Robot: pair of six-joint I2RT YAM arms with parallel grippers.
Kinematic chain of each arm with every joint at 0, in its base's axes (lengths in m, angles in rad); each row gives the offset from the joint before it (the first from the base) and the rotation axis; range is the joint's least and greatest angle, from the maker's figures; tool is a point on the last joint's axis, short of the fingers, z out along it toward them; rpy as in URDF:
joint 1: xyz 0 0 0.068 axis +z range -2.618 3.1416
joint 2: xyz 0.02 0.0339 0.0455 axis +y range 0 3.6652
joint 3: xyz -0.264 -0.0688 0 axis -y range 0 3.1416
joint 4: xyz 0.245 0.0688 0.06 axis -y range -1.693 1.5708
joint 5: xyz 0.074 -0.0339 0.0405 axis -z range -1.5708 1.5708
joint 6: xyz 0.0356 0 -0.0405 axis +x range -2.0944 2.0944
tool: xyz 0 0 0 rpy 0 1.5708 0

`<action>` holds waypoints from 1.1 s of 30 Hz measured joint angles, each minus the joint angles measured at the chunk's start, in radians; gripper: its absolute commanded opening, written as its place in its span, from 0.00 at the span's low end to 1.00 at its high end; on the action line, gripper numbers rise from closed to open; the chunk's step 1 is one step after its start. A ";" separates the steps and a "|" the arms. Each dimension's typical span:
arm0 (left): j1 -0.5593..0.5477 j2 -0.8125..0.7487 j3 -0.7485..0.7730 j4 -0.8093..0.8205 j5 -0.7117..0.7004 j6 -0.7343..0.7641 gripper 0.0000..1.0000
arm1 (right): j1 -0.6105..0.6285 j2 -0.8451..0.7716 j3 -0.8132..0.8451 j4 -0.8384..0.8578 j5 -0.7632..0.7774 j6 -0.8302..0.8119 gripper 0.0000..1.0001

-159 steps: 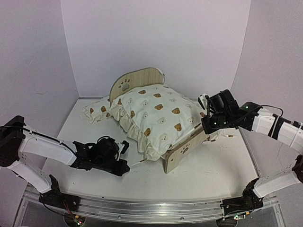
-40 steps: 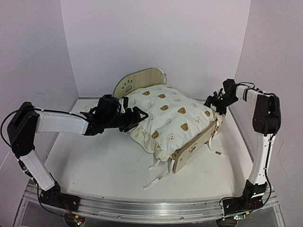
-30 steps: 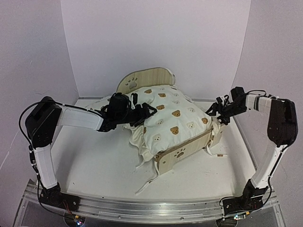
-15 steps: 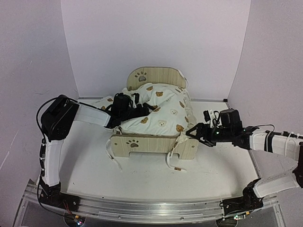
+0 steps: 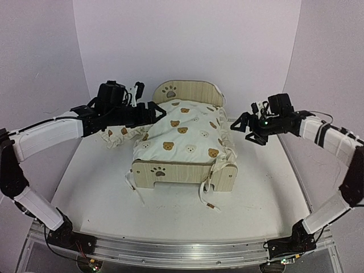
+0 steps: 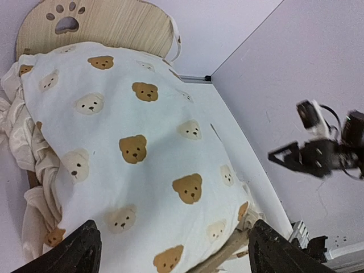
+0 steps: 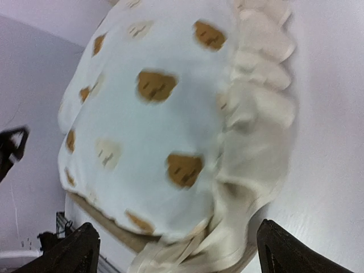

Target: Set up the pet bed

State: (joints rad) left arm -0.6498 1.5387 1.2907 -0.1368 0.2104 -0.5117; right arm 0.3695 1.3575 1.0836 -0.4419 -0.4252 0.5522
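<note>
The pet bed (image 5: 182,170) stands mid-table, its plywood footboard facing the front and its paw-print headboard (image 6: 102,23) at the back. A cream bear-print cushion (image 5: 182,133) lies on it and hides the base. My left gripper (image 5: 152,110) hovers open over the cushion's back left part. In the left wrist view its jaws (image 6: 173,253) stand wide above the bear print (image 6: 131,142) with nothing between them. My right gripper (image 5: 246,129) hangs open just right of the bed, apart from it. The right wrist view is blurred, with the cushion (image 7: 148,125) beyond the gripper (image 7: 176,253).
A small matching bear-print pillow (image 5: 116,135) lies on the table left of the bed, under my left arm. Loose cushion ties (image 5: 206,199) trail onto the table in front of the footboard. Walls close in at the back and both sides.
The bed has been turned square to the front with the cushion on it. Both grippers have let go, opened wider and lifted away from the cushion, left back-left and right to the right.
</note>
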 measured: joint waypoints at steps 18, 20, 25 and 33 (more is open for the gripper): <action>-0.237 -0.372 -0.437 -0.153 -0.082 -0.370 0.88 | -0.246 1.159 1.035 0.003 -0.465 -0.064 0.87; -0.299 -0.372 -0.438 -0.151 -0.095 -0.414 0.89 | -0.245 1.220 1.072 0.028 -0.529 -0.035 0.80; -0.327 -0.350 -0.438 -0.133 -0.126 -0.456 0.89 | -0.244 1.221 0.962 0.230 -0.649 0.097 0.58; -0.325 -0.212 -0.490 0.027 -0.158 -0.453 0.87 | -0.238 0.959 0.425 0.764 -0.414 0.391 0.04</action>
State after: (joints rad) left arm -0.9749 1.3262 0.8005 -0.1097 0.0521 -0.9649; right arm 0.1318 2.3161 1.5089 0.3222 -0.8391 0.9432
